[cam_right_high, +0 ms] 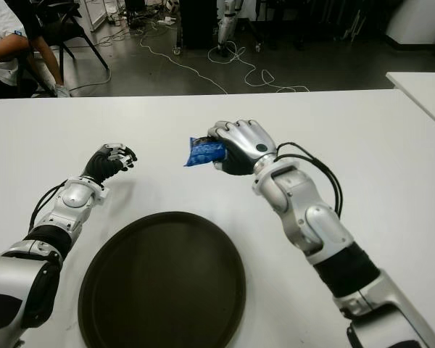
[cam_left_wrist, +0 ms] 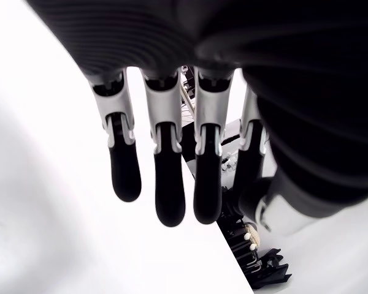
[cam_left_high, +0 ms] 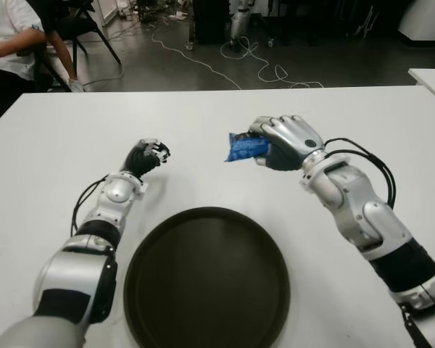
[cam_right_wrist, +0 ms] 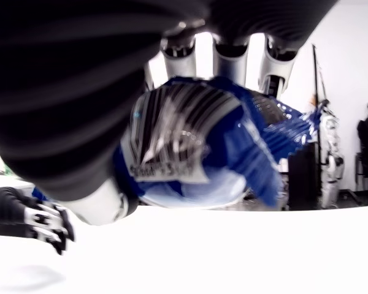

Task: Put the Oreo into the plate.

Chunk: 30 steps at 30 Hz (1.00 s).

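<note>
My right hand (cam_left_high: 275, 145) is shut on the blue Oreo packet (cam_left_high: 244, 147), holding it just above the white table (cam_left_high: 203, 116), beyond the plate's far right side. The packet's crimped end sticks out to the left of the fingers; in the right wrist view the Oreo packet (cam_right_wrist: 196, 141) fills the palm. The round dark plate (cam_left_high: 206, 279) lies near the table's front edge, with nothing in it. My left hand (cam_left_high: 148, 156) shows left of the packet and beyond the plate's far left side, holding nothing; its fingers (cam_left_wrist: 165, 177) hang loosely.
A seated person (cam_left_high: 11, 40) is at the back left past the table's far edge. Cables (cam_left_high: 239, 65) trail over the floor behind. A second white table's corner (cam_left_high: 431, 76) shows at the right.
</note>
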Available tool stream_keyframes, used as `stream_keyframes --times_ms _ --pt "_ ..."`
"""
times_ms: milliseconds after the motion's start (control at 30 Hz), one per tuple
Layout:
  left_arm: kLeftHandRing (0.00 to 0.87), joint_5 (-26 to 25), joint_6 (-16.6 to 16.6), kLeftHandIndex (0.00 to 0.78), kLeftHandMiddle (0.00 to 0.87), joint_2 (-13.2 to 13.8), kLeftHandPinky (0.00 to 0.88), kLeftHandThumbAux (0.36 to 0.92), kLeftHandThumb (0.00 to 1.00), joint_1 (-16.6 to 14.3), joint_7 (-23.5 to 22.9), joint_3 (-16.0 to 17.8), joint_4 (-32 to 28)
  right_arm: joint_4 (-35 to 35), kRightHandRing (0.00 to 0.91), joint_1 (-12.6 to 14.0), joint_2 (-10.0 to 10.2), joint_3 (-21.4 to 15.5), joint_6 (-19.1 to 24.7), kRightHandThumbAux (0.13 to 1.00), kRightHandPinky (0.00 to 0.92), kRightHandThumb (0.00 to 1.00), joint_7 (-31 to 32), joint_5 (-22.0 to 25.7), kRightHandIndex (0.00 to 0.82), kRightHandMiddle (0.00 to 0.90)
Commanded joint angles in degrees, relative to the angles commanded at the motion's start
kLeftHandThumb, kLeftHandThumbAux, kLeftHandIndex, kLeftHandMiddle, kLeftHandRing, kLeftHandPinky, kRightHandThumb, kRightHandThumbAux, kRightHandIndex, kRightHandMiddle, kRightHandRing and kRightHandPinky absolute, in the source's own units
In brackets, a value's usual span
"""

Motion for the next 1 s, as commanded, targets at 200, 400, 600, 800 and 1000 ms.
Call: stream_keyframes --times_ms 200,400,600,800,1000 --pt "0.439 0.13 0.16 0.488 0.437 0.18 0.389 0.655 0.942 0.03 0.03 -0.16 -0.05 -1.87 0.671 1.19 0.33 -0.16 -0.72 0.73 0.654 0.683 -0.35 -0.68 0.427 0.665" --pt "0.442 0.31 0.57 0.481 0.436 0.32 0.382 0.655 0.941 -0.04 0.4 -0.31 -0.02 -6.89 0.678 6.81 4.93 5.05 0.31 0.731 0.659 0.683 -1.79 -5.21 0.427 0.669" --pt "0.442 0.45 0.6 0.481 0.436 0.33 0.383 0.655 0.941 -0.01 0.61 -0.39 -0.02 -10.07 0.697 8.94 6.37 7.91 -2.3 0.731 0.693 0.683 2.2 -2.93 0.426 0.686" --pt "0.446 -0.43 0.45 0.484 0.433 0.0 0.392 0.655 0.941 0.0 -0.35 0.31 0.01 -12.33 0.715 8.64 3.37 6.3 -11.07 0.73 0.727 0.685 9.48 6.64 0.426 0.697" --pt "0.441 -0.7 -0.22 0.487 0.441 -0.07 0.39 0.653 0.943 0.1 -1.06 0.49 -0.03 -9.09 0.724 6.95 3.28 7.01 -14.82 0.729 0.727 0.686 11.83 8.26 0.428 0.713"
